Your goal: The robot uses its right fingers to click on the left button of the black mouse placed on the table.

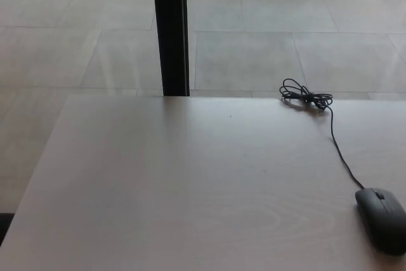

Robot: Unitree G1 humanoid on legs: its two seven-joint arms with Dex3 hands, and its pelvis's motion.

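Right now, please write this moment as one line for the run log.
phase: not started | black mouse: table, right edge | cable: bundled behind | robot hands: not in view | left button: unpressed

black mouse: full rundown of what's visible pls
The black mouse is a wired, matte, plastic-looking one, lying flat on the pale wood-grain table at the picture's lower right, partly cut by the frame edge. A scroll wheel sits between its two buttons at the far end. Its thin black cable runs away across the table to a tied bundle near the far edge. Nothing else touches it; no robot hand is in view.
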